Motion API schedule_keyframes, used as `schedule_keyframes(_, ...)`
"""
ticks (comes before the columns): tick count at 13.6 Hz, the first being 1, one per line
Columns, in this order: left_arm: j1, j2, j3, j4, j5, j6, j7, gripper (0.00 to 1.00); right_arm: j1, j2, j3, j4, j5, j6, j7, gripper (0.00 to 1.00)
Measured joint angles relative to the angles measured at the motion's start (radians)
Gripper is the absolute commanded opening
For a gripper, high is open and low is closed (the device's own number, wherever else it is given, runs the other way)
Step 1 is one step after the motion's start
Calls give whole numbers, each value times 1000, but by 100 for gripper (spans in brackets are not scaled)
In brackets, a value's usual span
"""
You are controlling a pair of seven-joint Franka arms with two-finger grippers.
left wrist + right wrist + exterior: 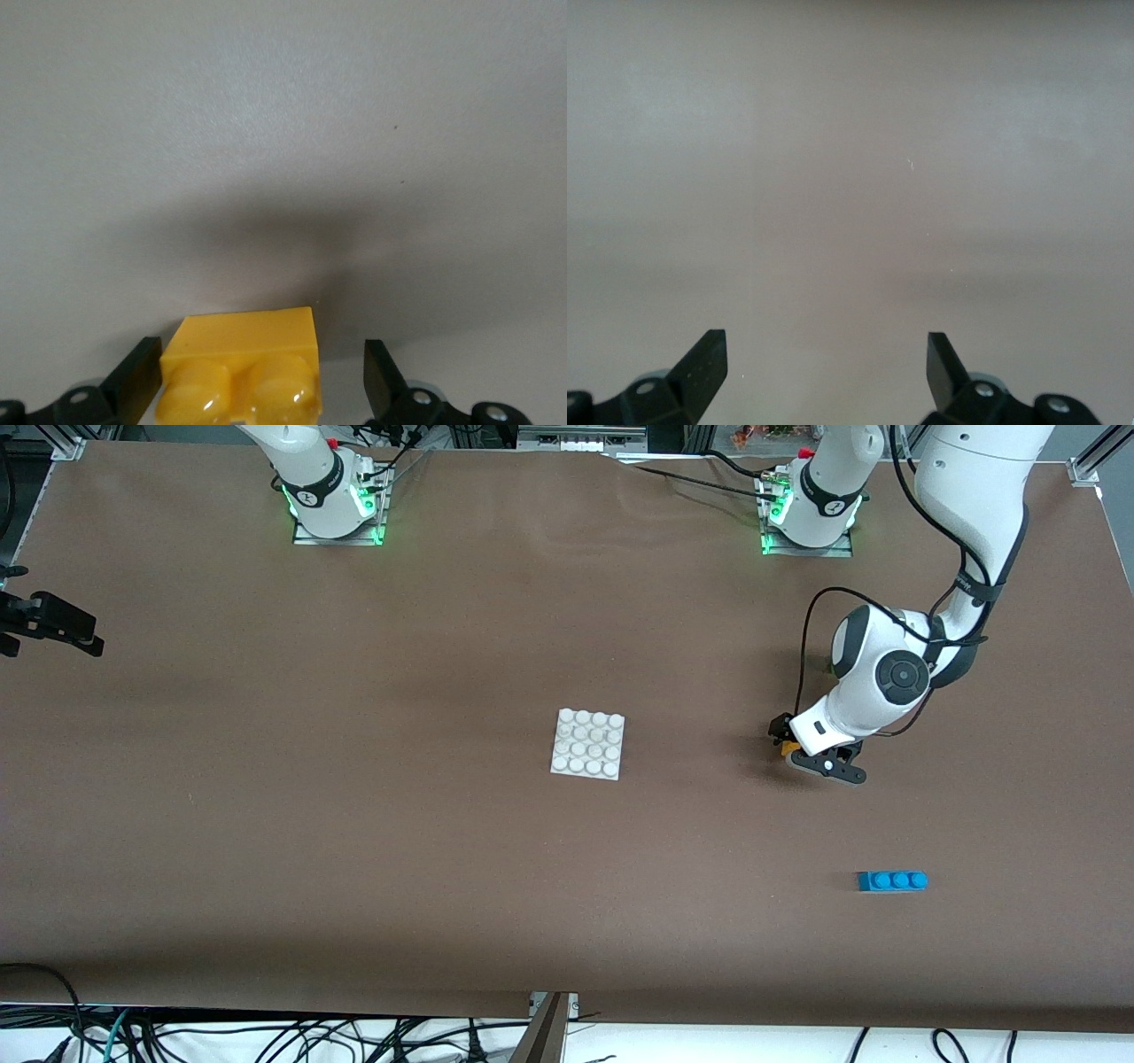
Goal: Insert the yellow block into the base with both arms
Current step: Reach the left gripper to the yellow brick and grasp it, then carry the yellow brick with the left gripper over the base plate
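We find the left gripper (808,751) low at the table (354,779), fingers spread around the yellow block (239,376), one side touching, the other gapped. The base (587,744) lies at its 9 o'clock, well apart, bare cloth between. The right gripper (824,376) waits, fingers spread, holding nothing.

Both arms (895,673): glossy white shells, black bands at the joints, a round black cap on one joint. Bases ringed in green light, bolted to metal plates. Black cable loops along the left arm's casing. Left gripper (819,757) black, bracket with pale screw heads. In the right wrist view, right gripper (824,376) black, wedge-shaped fingertips (709,354), silver screws at the roots.
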Motion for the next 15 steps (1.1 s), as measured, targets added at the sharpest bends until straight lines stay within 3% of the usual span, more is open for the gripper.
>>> schedule_keyframes(1,0,7,0,0,0,6,0,49,0,1,1,0,0,0,0,100)
schedule_keyframes(3,0,10,1,0,0,11,0,26,0,2,2,0,0,0,0,100)
schedule_keyframes(7,1,-5,3,20,0,-12,0,25,0,3,2,-1,0,0,0,100)
schedule_keyframes(9,1,-33,1,70,0,-111,-1,25,0,3,2,-1,0,0,0,100)
schedule_keyframes(11,1,-59,-18,168,0,-259,-23,25,0,3,2,-1,0,0,0,100)
schedule_keyframes(12,0,-67,-42,226,0,-326,-66,30,0,3,2,-1,0,0,0,100)
schedule_keyframes(15,-60,-56,-118,380,-1,-467,-271,29,0,3,3,-1,0,0,0,100)
